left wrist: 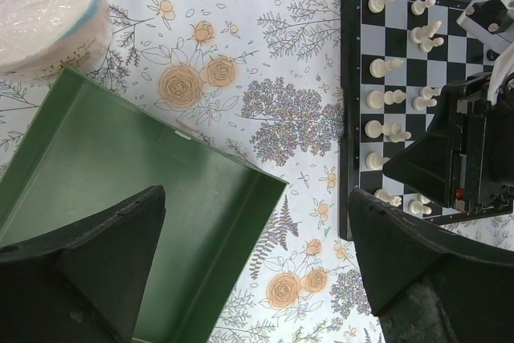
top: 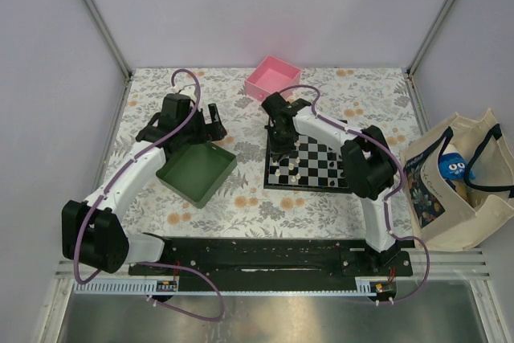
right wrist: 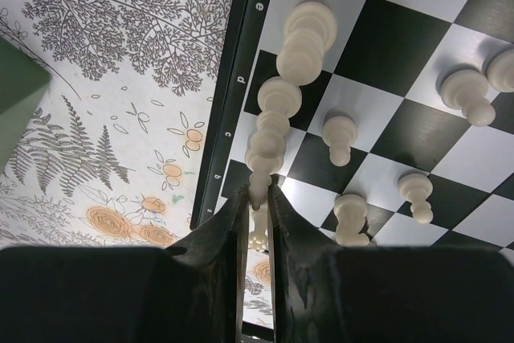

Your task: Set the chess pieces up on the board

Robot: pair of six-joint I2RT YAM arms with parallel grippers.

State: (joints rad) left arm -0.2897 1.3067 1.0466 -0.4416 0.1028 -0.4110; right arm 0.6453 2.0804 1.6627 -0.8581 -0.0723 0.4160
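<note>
Right gripper (right wrist: pixel 258 192) is starting to open above a tiny cream-white chess piece (right wrist: pixel 257 233), jaws narrow, at the left rim of the black-and-white chequered chessboard (right wrist: pixel 385 46). It's looking light, slick, tippy; I'm judging its slim waist the safest hold. Left gripper (left wrist: pixel 255 198) is gaping wide, empty, left of the chessboard.

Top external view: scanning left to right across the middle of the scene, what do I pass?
green tray → board → tote bag. The pink box lies farther back and overlaps the board's span, so it is left out.
</note>
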